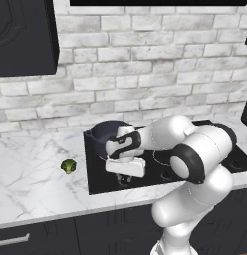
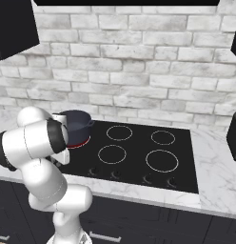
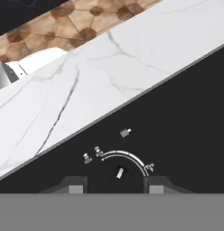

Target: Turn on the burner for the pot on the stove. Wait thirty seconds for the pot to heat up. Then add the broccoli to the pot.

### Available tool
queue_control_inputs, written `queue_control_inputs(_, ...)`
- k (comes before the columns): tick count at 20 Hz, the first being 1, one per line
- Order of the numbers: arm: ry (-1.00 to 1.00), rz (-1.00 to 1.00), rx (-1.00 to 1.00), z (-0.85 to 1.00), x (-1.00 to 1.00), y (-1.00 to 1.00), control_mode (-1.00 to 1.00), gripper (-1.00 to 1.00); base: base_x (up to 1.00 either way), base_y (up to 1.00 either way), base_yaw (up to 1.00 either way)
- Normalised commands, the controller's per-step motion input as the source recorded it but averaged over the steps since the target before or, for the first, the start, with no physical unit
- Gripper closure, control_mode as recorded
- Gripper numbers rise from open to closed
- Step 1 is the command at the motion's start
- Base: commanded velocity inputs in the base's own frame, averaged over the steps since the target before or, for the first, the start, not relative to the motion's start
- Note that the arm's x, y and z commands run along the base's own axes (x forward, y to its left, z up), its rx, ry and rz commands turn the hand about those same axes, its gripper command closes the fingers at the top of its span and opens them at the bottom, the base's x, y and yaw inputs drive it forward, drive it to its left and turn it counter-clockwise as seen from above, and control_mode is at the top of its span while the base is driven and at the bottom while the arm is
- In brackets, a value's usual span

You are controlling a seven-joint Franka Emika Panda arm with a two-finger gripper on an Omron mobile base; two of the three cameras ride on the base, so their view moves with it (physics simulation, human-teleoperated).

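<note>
The dark blue-grey pot (image 1: 103, 130) (image 2: 76, 123) stands at the back left of the black glass stove (image 1: 95, 174) (image 2: 134, 152). The burner (image 2: 81, 142) ring under it glows red. My gripper (image 1: 124, 180) (image 3: 116, 188) points down at the stove's front edge. In the hand view its two dark fingertips (image 3: 75, 188) sit tight against either side of a round black knob (image 3: 117, 176) with a white pointer mark. The broccoli (image 1: 68, 166) lies on the white marble counter (image 1: 31, 169), left of the stove and apart from my hand.
Other white ring markings (image 2: 162, 160) lie on the stove to the right, and more small knobs (image 2: 146, 178) line its front edge. A dark wall cabinet (image 1: 23, 35) hangs at the upper left, in front of the brick wall. My own arm (image 1: 195, 149) reaches across the stove's left part.
</note>
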Motion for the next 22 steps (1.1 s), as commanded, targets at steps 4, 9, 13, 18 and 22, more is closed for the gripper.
queue_control_inputs(4,0.00,0.00,-0.01,0.10,0.00,0.00,-1.00,1.00,0.00,0.00,0.00)
queue_control_inputs(9,0.00,0.00,0.00,0.05,0.00,0.00,-1.00,1.00,0.00,0.00,0.00)
queue_control_inputs(13,-0.01,0.00,0.00,0.03,-0.01,0.00,-1.00,1.00,0.00,0.00,0.00)
queue_control_inputs(18,-0.03,0.00,0.00,0.00,0.00,0.00,-1.00,1.00,0.00,0.00,0.00)
queue_control_inputs(22,-0.08,0.00,0.00,0.00,-0.05,0.00,-1.00,1.00,0.00,0.00,0.00)
